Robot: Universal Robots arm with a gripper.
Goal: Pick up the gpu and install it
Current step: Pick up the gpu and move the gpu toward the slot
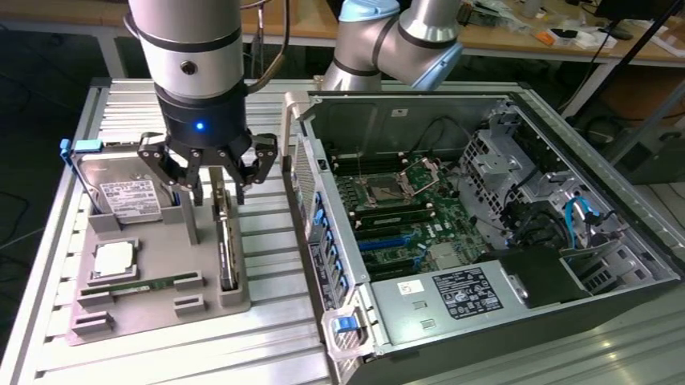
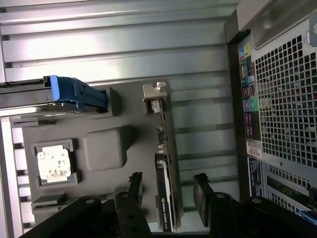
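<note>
Pincer (image 1: 220, 191) spread wide just above the upright gpu (image 1: 227, 249)

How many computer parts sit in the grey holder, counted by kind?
Silver hard drive with white label: 1
Square silver processor chip: 1
Narrow green memory stick: 1
Flat dark gpu card standing on edge: 1
Total in the grey plastic holder: 4
</note>
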